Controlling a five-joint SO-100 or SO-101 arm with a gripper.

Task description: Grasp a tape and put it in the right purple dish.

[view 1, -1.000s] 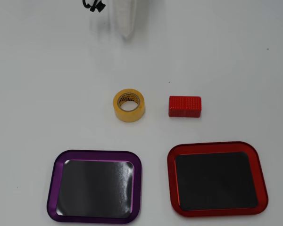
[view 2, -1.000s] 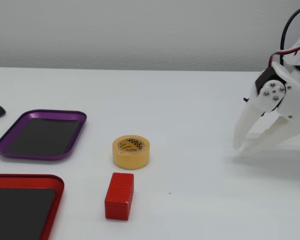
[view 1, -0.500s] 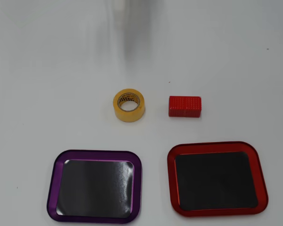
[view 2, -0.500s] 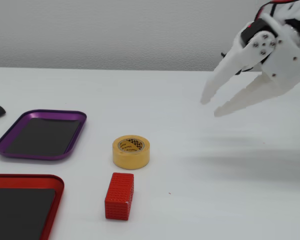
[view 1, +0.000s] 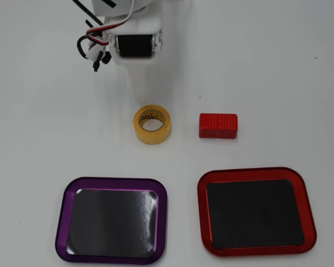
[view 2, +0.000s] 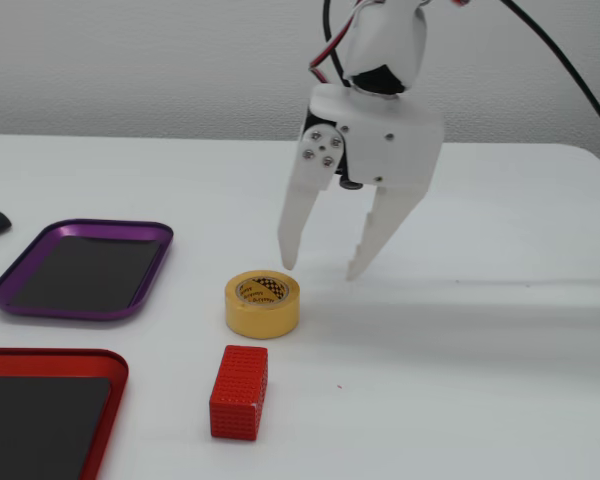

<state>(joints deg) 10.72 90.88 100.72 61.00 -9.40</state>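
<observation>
A white two-finger pincer [view 2: 318, 270] hangs spread apart above the worktop [view 2: 500, 330], ready to straddle the yellow-orange tape roll [view 2: 262, 303] at its eight o'clock. The purple-rimmed dish [view 2: 80, 270] lies empty.

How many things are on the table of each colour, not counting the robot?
Purple: 1, the purple dish
Red: 2, the red tray and the red block
Yellow-orange: 1, the tape
Total: 4
</observation>
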